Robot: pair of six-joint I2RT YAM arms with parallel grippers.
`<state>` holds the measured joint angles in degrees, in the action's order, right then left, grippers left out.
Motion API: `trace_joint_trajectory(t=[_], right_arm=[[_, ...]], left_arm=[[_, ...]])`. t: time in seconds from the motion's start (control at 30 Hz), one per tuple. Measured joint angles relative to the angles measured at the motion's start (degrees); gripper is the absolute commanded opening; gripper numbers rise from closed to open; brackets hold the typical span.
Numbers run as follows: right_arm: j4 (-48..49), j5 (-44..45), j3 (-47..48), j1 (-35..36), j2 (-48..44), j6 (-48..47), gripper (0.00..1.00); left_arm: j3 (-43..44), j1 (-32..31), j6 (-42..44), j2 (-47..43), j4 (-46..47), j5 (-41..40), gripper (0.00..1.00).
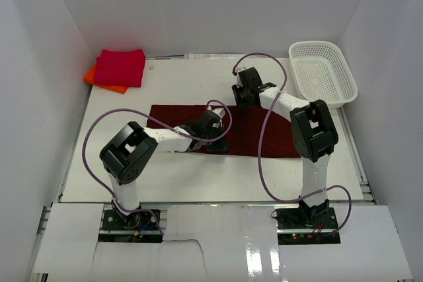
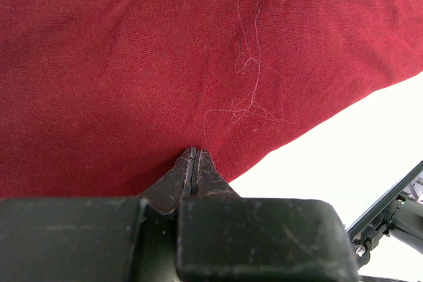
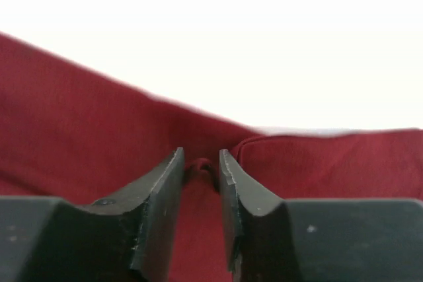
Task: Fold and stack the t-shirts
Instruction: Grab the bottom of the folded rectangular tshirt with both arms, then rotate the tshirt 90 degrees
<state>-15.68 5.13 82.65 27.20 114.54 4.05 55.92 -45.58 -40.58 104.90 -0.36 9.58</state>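
Two folded shirts, the crimson shirt [image 1: 120,67] on the orange shirt [image 1: 90,76], sit far left, and the white basket [image 1: 316,45] far right, both clear of your arms. Your maroon shirt [image 1: 264,133] lies flat in the middle. The right gripper [image 3: 201,156] is opening around a pucker at its far edge, while the left gripper [image 2: 195,162] is closed tight near its near edge; you cannot tell whether it grips cloth.

Your top view looks steeply down from above and behind the left arm [image 1: 129,153] and right arm [image 1: 314,130], with their bases at 6 o'clock. Your wrist views peer past the left gripper [image 2: 196,151] and right gripper [image 3: 201,153], both very close to the maroon t-shirt [image 1: 244,140], which all three views share.
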Motion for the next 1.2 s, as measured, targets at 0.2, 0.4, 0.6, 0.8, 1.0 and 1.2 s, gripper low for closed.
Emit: trace_joint_trajectory(t=[0.2,0.4,0.6,0.8,1.0,1.2], right_arm=[[1.1,1.9,2.2,0.0,2.6,0.0,0.4],[3.5,3.9,-0.1,-0.1,-0.2,0.5,0.43],[4.2,3.1,-7.3,-0.6,-12.4,2.4,0.62],[3.1,2.3,-13.1,-0.9,-21.1,4.9,0.59],[-1.9,2.3,-20.4,-1.0,-24.5,8.8,0.59],[-9.1,2.6,-27.3,-1.2,-29.5,12.5,0.59]], left_arm=[[-0.1,-0.3,0.0,0.0,0.3,0.0,0.0],[-0.2,-0.5,0.0,-0.1,0.4,-0.1,0.0],[0.2,-1.0,0.1,-0.7,-1.7,-0.3,0.0],[4.5,-1.5,1.7,-1.9,-9.4,-2.1,0.0],[12.7,2.6,6.4,-4.7,-16.2,-2.7,0.0],[15.8,21.8,11.9,-9.0,-22.4,-1.6,0.0]])
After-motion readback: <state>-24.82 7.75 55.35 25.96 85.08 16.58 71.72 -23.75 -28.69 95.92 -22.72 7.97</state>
